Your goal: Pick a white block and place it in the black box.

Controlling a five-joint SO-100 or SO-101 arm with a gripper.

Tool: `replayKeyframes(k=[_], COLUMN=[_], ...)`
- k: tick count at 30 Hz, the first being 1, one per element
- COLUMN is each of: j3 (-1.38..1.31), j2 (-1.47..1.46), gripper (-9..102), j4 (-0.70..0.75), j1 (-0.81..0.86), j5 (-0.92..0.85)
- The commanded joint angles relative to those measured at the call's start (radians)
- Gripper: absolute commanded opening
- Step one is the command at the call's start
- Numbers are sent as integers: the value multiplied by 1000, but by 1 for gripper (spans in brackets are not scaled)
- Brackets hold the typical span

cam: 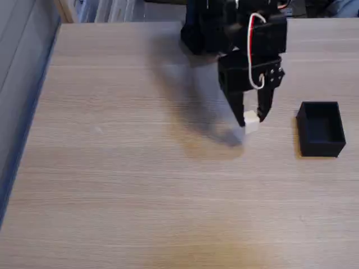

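In the fixed view my black gripper [252, 119] hangs down from the arm at the top middle, with red and white wires looping over it. Its two fingers are shut on the white block [251, 121], a small cube held at the fingertips just above the wooden table [140, 185]; a soft shadow lies beneath and to the left of it. The black box [321, 128] stands open-topped on the table to the right of the gripper, roughly a box-width away, and looks empty inside.
The table's left edge runs beside a blue-grey wall or panel [22, 84]. Broad bare wood spreads in front and to the left of the arm. Pale clutter sits beyond the table's far edge at the top.
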Motion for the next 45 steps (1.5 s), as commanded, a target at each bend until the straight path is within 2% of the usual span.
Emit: replayKeyframes(k=[1, 7, 13, 20, 33, 38, 42, 45], j3=[9, -57, -156, -235, -403, -442, -446, -445], j2=[126, 118, -12, -149, -325, -359, -364, -360], gripper=[0, 0, 0, 0, 2, 10, 20, 22], j4=[20, 61, 80, 81, 98, 107, 110, 109], j1=[-129, -373, -479, -474, -399, -393, -393, -391], j5=[38, 115, 218, 301, 293, 299, 321, 331])
